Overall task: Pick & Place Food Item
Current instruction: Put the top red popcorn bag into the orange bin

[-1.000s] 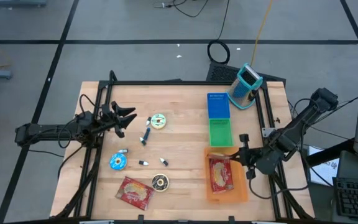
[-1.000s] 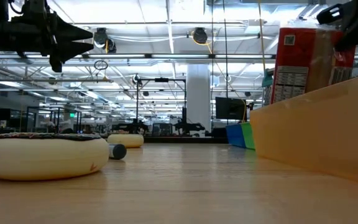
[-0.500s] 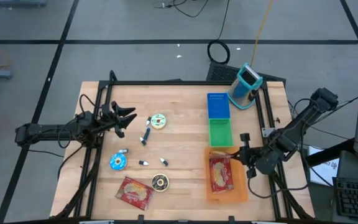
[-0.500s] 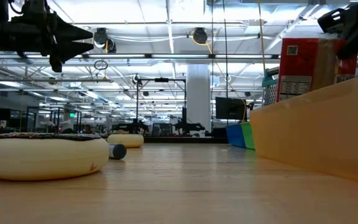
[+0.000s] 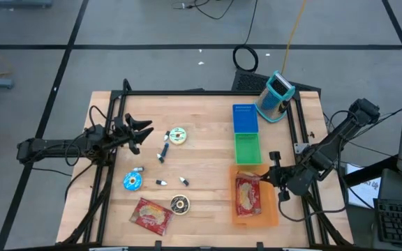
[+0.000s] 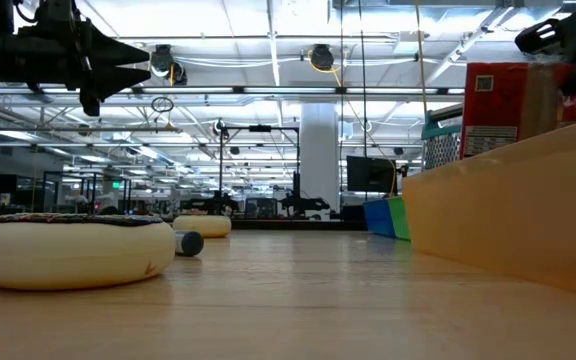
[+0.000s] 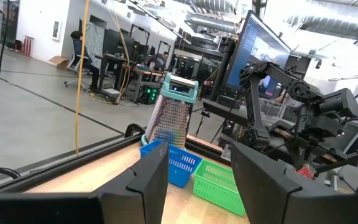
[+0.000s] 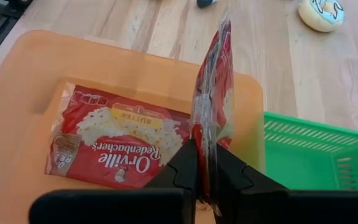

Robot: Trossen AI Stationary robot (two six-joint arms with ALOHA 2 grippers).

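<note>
A red popcorn packet point(image 8: 215, 93) stands edge-on over the orange tray point(image 8: 23, 93), with my right gripper point(image 8: 205, 158) shut on it. In the low view the packet point(image 6: 513, 100) shows above the tray wall point(image 6: 508, 210), below my right gripper point(image 6: 558, 40). A second popcorn packet point(image 8: 117, 140) lies flat on the tray floor. In the high view my right gripper point(image 5: 264, 178) is at the tray's far right corner. My left gripper point(image 5: 145, 132) hovers open over the table's left part, holding nothing. My right gripper pinches the packet's near end seam point(image 8: 205, 146) between its two fingers. The fingers slant down from the table's right side. The packet sticks out beyond the fingers on edge, over the tray. The tray wall hides its lower end, so I cannot tell whether it touches the tray.
A green basket point(image 5: 248, 148) and a blue basket point(image 5: 245, 118) stand behind the tray, with a grater point(image 5: 276, 97) at the far right. Another red packet point(image 5: 151, 215), round pastries point(image 5: 180, 204) point(image 5: 132, 181) point(image 5: 178, 136) and small bits point(image 5: 162, 150) lie on the left half.
My right gripper has tipped a little, and the packet it holds has sunk lower behind the orange tray's wall, staying on edge. The left arm has kept still.
</note>
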